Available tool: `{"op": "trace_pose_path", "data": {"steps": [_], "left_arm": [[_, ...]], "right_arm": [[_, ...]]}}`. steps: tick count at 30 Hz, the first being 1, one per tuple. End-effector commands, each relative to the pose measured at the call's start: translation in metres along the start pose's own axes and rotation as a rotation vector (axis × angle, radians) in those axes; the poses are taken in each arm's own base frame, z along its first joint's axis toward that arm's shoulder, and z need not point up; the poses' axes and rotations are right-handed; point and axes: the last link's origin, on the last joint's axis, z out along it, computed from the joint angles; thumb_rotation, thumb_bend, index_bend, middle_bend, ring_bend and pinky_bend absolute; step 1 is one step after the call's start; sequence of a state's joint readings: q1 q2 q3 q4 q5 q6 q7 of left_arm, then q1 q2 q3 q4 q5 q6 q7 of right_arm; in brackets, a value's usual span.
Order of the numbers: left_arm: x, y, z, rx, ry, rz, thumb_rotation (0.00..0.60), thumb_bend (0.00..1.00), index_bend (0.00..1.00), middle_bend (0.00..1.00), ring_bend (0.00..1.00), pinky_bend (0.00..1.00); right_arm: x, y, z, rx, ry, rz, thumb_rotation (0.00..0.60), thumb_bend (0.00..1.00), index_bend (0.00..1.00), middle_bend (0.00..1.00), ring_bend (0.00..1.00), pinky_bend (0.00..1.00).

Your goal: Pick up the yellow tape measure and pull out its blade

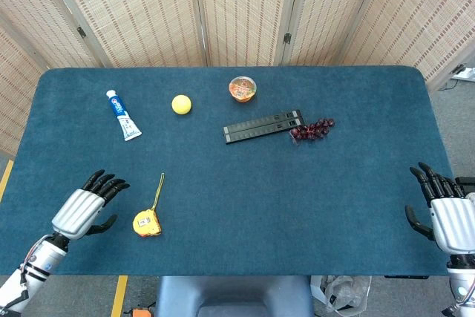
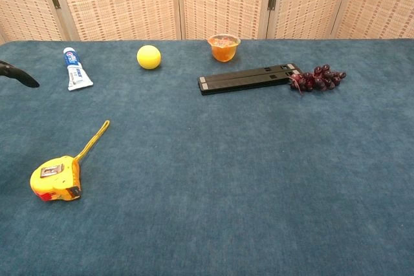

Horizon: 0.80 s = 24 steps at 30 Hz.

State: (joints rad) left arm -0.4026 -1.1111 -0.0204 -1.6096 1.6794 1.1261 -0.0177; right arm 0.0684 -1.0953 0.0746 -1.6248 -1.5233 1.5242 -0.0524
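Left robot hand was empty, fingers spread, near the yellow tape measure. Advised grasping the case, leaving its blade tip clear.

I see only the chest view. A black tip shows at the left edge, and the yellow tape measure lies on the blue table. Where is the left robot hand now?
Observer: In the head view the left robot hand is over the blue cloth-covered table, just left of the yellow plastic tape measure, not touching it.
Operator: Are its fingers closed?
Observer: No, its fingers are spread and it holds nothing.
Operator: And the other one?
Observer: The right robot hand is at the table's right edge, open too, far from the tape measure.
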Motion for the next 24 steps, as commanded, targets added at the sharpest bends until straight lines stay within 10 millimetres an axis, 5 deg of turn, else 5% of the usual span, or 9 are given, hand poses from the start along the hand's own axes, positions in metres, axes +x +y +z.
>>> {"op": "trace_pose_path", "data": {"steps": [1,12,24], "left_arm": [[-0.003,0.014,0.015,-0.085,-0.065,0.020,0.600,0.45,0.20,0.20,0.12,0.05],[-0.023,0.037,0.034,-0.192,-0.199,0.098,0.600,0.45,0.18,0.20,0.12,0.04],[-0.046,0.024,0.022,-0.142,-0.247,0.158,0.600,0.44,0.08,0.10,0.03,0.01]], "right_arm": [[0.000,0.000,0.000,-0.001,0.000,0.002,0.600,0.45,0.10,0.12,0.17,0.19],[-0.002,0.003,-0.002,-0.015,-0.003,0.006,0.600,0.45,0.10,0.12,0.17,0.19],[-0.003,0.001,-0.002,-0.011,-0.002,0.008,0.600,0.45,0.10,0.12,0.17,0.19]]}}
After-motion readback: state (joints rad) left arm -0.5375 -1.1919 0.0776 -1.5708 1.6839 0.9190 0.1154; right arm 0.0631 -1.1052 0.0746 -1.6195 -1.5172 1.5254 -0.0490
